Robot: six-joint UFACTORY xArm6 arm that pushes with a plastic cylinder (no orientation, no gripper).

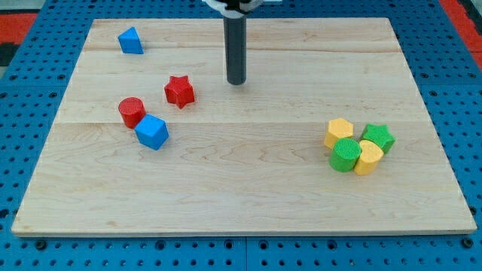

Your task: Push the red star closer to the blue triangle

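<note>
End effector: bare rod, no jaws, tip [236, 81] down on surface [248, 188], apart from every block. Red star [179, 91] near, to its left. Blue triangle [130, 41] farther left, at far corner, well apart from star.
</note>
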